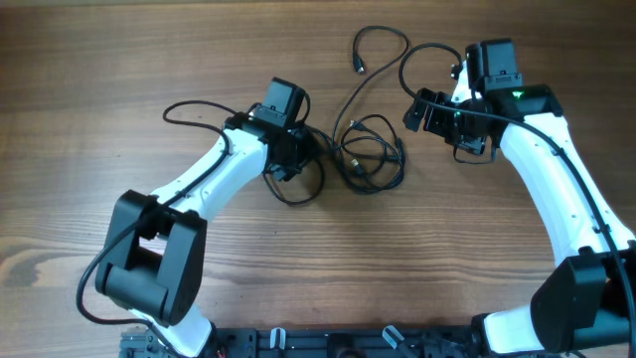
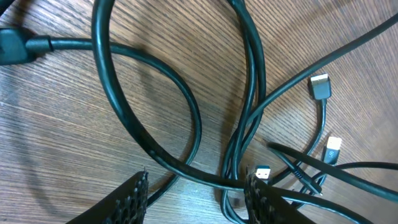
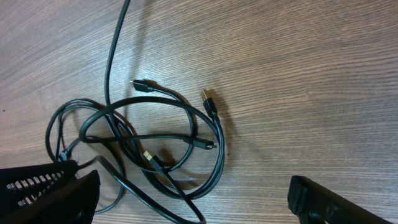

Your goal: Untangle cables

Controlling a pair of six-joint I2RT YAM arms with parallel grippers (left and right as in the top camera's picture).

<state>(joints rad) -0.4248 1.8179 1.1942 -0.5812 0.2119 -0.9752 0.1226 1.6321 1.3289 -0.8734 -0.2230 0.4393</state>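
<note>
Nearest me, the left tool [image 2: 198, 190] sits low over the counter [image 1: 99, 60] with its jaws apart and gripping nothing. One cable crosses the gap between its fingers [image 2: 134, 199] without being pinched. The cables [image 1: 373, 154] lie in a tangled heap on the bare wood near the middle of the counter, just right of that tool. One loop [image 1: 298, 189] spills out from the heap on the tool's near side. In the left wrist view the cords cross over one another, and a few small plugs [image 2: 320, 85] with pale tips lie to the right. A little farther back, to the right of the heap, the right tool [image 3: 193, 199] is spread wide and empty, clear of the cords. In its wrist view the heap is several overlapping loops with a gold-tipped plug [image 3: 208, 99] at their edge. Farthest off, a single strand [image 1: 383, 35] arcs away from the tangle and curls back to a loose plug end [image 1: 358, 68].
</note>
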